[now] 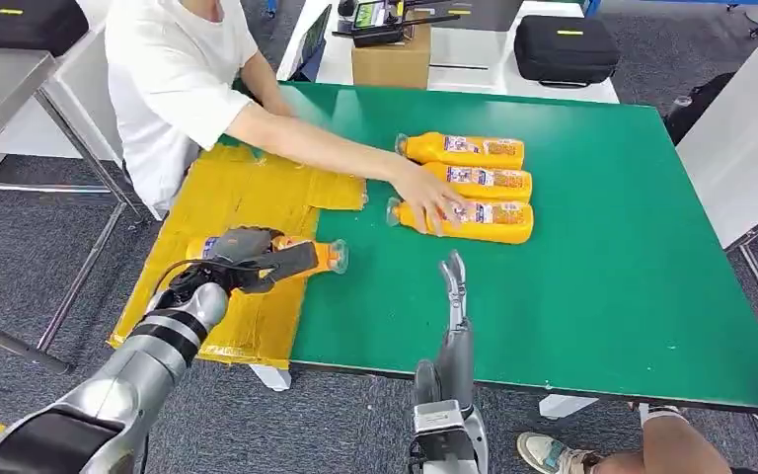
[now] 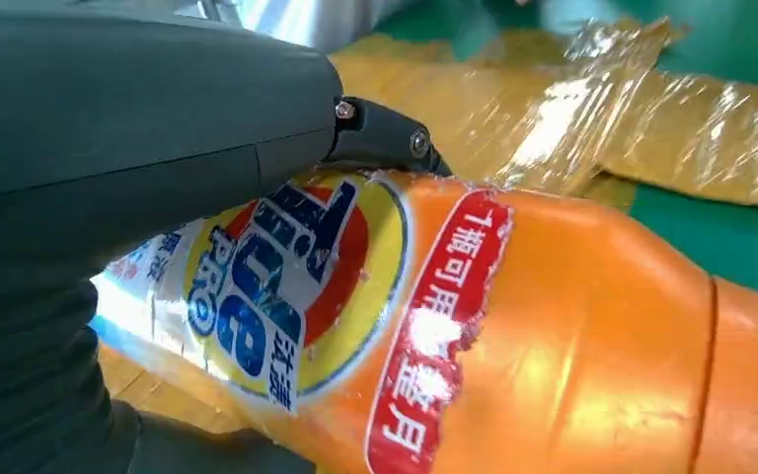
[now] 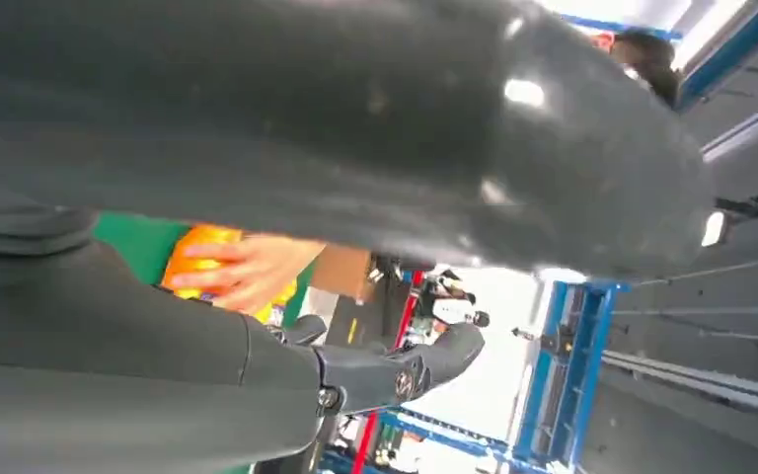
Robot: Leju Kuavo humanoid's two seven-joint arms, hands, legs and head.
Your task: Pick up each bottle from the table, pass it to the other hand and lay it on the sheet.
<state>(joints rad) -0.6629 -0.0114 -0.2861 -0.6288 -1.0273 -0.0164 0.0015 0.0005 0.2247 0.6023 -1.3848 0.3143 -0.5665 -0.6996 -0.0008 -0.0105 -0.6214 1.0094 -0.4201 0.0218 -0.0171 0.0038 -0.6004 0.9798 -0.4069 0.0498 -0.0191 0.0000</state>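
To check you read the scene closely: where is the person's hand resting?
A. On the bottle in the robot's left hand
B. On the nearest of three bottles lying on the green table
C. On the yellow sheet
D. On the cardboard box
B: the person's hand lies on the nearest bottle on the green table.

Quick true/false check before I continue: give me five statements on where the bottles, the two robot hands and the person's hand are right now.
1. The left robot hand grips a bottle over the yellow sheet. True.
2. The right robot hand holds a bottle. False: it holds nothing, its fingers pointing out over the green table.
3. Three bottles lie side by side on the green table. True: far bottle, middle bottle, near bottle.
4. The person's hand rests on the sheet. False: it touches the near bottle.
5. The three table bottles stand upright. False: all lie on their sides.
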